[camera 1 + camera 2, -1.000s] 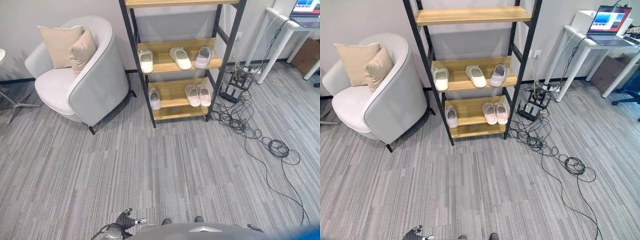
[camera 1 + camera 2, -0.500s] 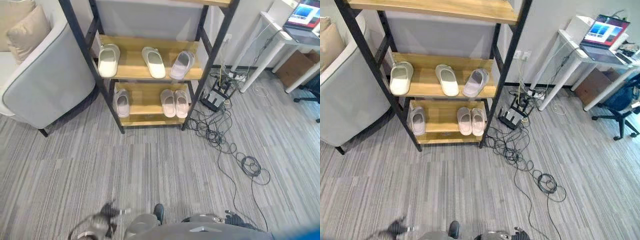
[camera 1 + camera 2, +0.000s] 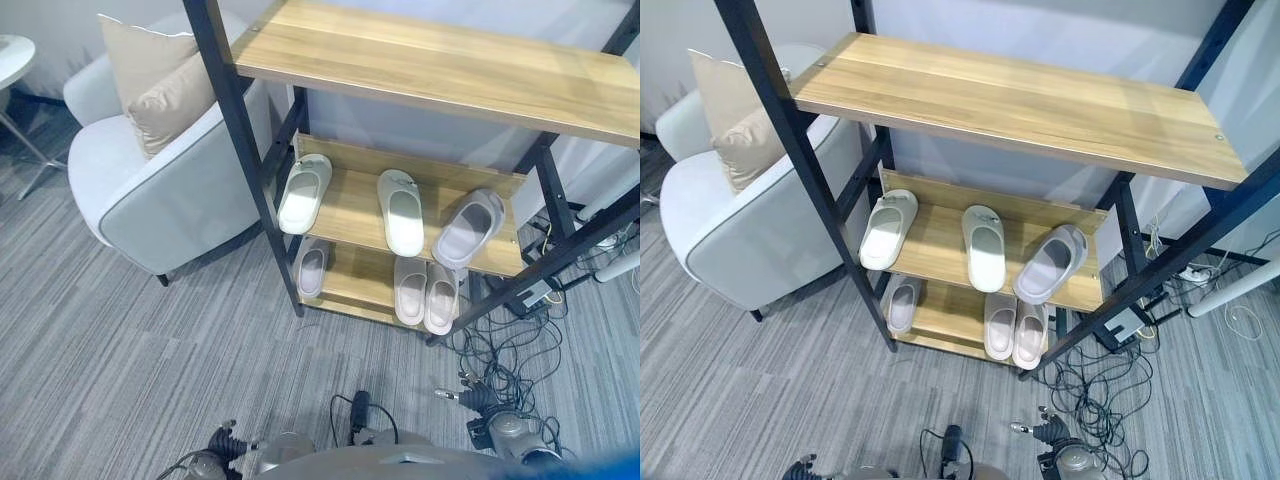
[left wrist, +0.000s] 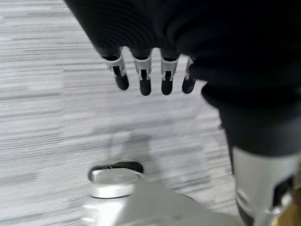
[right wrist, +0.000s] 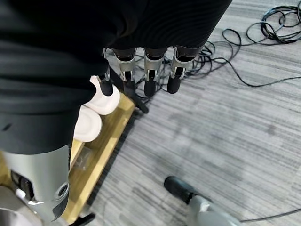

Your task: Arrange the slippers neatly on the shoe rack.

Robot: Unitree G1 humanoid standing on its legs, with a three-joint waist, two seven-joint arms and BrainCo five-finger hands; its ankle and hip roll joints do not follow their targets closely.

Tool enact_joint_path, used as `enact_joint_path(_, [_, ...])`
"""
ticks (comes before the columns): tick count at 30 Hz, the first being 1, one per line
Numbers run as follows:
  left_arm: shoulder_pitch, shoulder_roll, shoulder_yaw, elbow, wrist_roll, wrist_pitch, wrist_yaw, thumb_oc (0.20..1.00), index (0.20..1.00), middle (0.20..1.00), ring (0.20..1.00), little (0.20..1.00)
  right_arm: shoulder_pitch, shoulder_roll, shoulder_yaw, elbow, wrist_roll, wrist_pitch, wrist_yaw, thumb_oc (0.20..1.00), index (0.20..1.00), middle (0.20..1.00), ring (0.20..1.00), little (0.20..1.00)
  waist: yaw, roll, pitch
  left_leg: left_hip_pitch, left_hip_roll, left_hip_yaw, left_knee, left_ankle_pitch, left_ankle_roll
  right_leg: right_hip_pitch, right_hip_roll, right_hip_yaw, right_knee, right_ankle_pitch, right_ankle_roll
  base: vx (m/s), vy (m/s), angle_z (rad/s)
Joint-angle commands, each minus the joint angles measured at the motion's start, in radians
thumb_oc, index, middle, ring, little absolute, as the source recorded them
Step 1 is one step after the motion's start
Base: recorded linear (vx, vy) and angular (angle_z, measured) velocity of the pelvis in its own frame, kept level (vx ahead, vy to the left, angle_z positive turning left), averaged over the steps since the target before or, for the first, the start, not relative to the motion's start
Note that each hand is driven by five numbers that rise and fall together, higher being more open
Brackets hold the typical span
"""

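The slippers are on the shoe rack: on the middle shelf a white slipper lies at the left, a second white slipper is skewed at the centre, and a grey slipper overhangs the front edge at an angle; on the bottom shelf a single slipper sits apart from a pair. The left hand and right hand hang low, fingers straight and apart, holding nothing. A careless reach could knock the overhanging grey slipper to the floor, the rack's black posts could block an arm, and the cables beside the rack may snag a step.
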Motion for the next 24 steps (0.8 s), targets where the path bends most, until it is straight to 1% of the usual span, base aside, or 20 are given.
enact_joint_path(1, [-0.050, 0.005, -0.011, -0.010, 0.006, -0.017, 0.030, 1.000, 1.000, 1.000, 1.000, 1.000, -0.012, -0.020, -0.020, -0.011, -0.006, -0.028, -0.022, 1.000, 1.000, 1.000, 1.000, 1.000, 0.001, 0.003, 0.047, 0.026, 0.038, -0.003, -0.109, 0.094, 0.000, 0.062, -0.086, -0.022, 0.119, -0.163, 0.167, -0.06, -0.060, 1.19])
enact_joint_path(2, [-0.061, 0.000, -0.023, -0.013, 0.010, -0.022, 0.040, 1.000, 1.000, 1.000, 1.000, 1.000, -0.021, -0.025, -0.004, -0.009, -0.021, -0.033, -0.032, 1.000, 1.000, 1.000, 1.000, 1.000, 0.014, 0.001, 0.063, -0.019, 0.040, 0.008, -0.104, 0.125, -0.008, 0.087, -0.098, -0.039, 0.100, -0.163, 0.170, -0.03, 0.001, 0.88])
enact_joint_path(3, [-0.061, 0.000, -0.023, -0.013, 0.010, -0.022, 0.040, 1.000, 1.000, 1.000, 1.000, 1.000, -0.021, -0.025, -0.005, -0.009, -0.021, -0.033, -0.032, 1.000, 1.000, 1.000, 1.000, 1.000, 0.013, 0.000, 0.063, -0.020, 0.039, 0.007, -0.104, 0.126, -0.008, 0.087, -0.098, -0.039, 0.099, -0.163, 0.170, -0.05, 0.068, 0.58])
enact_joint_path(4, [-0.072, -0.004, -0.033, -0.015, 0.015, -0.022, 0.050, 1.000, 1.000, 1.000, 1.000, 1.000, -0.030, -0.027, 0.002, -0.003, -0.037, -0.034, -0.041, 1.000, 1.000, 1.000, 1.000, 1.000, 0.024, -0.002, 0.072, -0.094, 0.016, 0.035, -0.121, 0.154, 0.002, 0.101, -0.110, -0.038, 0.076, -0.146, 0.183, 0.00, 0.070, 0.24])
enact_joint_path(5, [-0.068, -0.005, -0.028, -0.005, 0.018, -0.020, 0.052, 1.000, 1.000, 1.000, 1.000, 1.000, -0.028, -0.025, 0.002, 0.001, -0.042, -0.032, -0.044, 1.000, 1.000, 1.000, 1.000, 1.000, 0.026, 0.004, 0.064, -0.077, 0.019, 0.041, -0.168, 0.158, 0.002, 0.105, -0.105, -0.025, 0.073, -0.145, 0.186, 0.03, 0.110, 0.12])
enact_joint_path(7, [-0.054, -0.007, -0.022, 0.010, 0.028, -0.014, 0.060, 1.000, 1.000, 1.000, 1.000, 1.000, -0.024, -0.022, -0.003, 0.012, -0.053, -0.025, -0.048, 1.000, 1.000, 1.000, 1.000, 1.000, 0.025, 0.015, 0.052, -0.069, 0.011, 0.053, -0.192, 0.169, 0.010, 0.108, -0.103, -0.001, 0.077, -0.145, 0.193, 0.08, 0.142, -0.05])
enact_joint_path(8, [-0.031, -0.009, -0.008, 0.028, 0.030, -0.012, 0.064, 1.000, 1.000, 1.000, 1.000, 1.000, -0.015, -0.015, -0.015, 0.023, -0.049, -0.023, -0.051, 1.000, 1.000, 1.000, 1.000, 1.000, 0.015, 0.024, 0.032, -0.043, 0.007, 0.063, -0.221, 0.176, 0.018, 0.112, -0.105, 0.022, 0.081, -0.142, 0.196, 0.12, 0.162, -0.47])
enact_joint_path(11, [-0.008, 0.000, 0.008, 0.035, 0.030, -0.012, 0.069, 1.000, 1.000, 1.000, 1.000, 1.000, 0.002, -0.007, -0.021, 0.033, -0.050, -0.024, -0.051, 1.000, 1.000, 1.000, 1.000, 1.000, 0.007, 0.031, 0.014, 0.002, 0.011, 0.088, -0.240, 0.174, 0.025, 0.133, -0.113, 0.044, 0.075, -0.139, 0.198, 0.12, 0.102, -1.09])
enact_joint_path(12, [-0.005, 0.014, 0.021, 0.017, 0.020, -0.016, 0.076, 1.000, 1.000, 1.000, 1.000, 1.000, 0.015, -0.003, -0.018, 0.042, -0.056, -0.021, -0.048, 1.000, 1.000, 1.000, 1.000, 1.000, 0.008, 0.034, 0.006, 0.032, 0.009, 0.096, -0.243, 0.166, 0.032, 0.158, -0.114, 0.057, 0.062, -0.139, 0.196, 0.11, 0.057, -0.73])
enact_joint_path(17, [-0.003, 0.016, 0.014, 0.013, 0.033, -0.015, 0.081, 1.000, 1.000, 1.000, 1.000, 1.000, 0.019, -0.009, -0.028, 0.042, -0.049, -0.022, -0.051, 1.000, 1.000, 1.000, 1.000, 1.000, 0.001, 0.041, 0.006, 0.056, 0.010, 0.108, -0.243, 0.154, 0.035, 0.174, -0.115, 0.072, 0.049, -0.137, 0.197, 0.05, 0.022, -0.07])
enact_joint_path(22, [0.014, -0.006, -0.001, 0.010, 0.049, -0.014, 0.093, 1.000, 1.000, 1.000, 1.000, 1.000, 0.020, -0.027, -0.051, -0.009, -0.034, -0.042, -0.085, 1.000, 1.000, 1.000, 1.000, 1.000, -0.015, 0.054, 0.001, 0.081, 0.017, 0.123, -0.259, 0.146, 0.037, 0.194, -0.112, 0.081, 0.006, -0.129, 0.203, 0.08, -0.025, -0.15])
enact_joint_path(24, [0.023, -0.023, -0.013, 0.028, 0.056, -0.011, 0.089, 1.000, 1.000, 1.000, 1.000, 1.000, 0.009, -0.020, -0.028, -0.034, -0.033, -0.047, -0.081, 1.000, 1.000, 1.000, 1.000, 1.000, -0.017, 0.058, 0.003, 0.080, 0.017, 0.124, -0.262, 0.146, 0.035, 0.193, -0.109, 0.080, -0.004, -0.125, 0.205, 0.04, -0.031, -0.03])
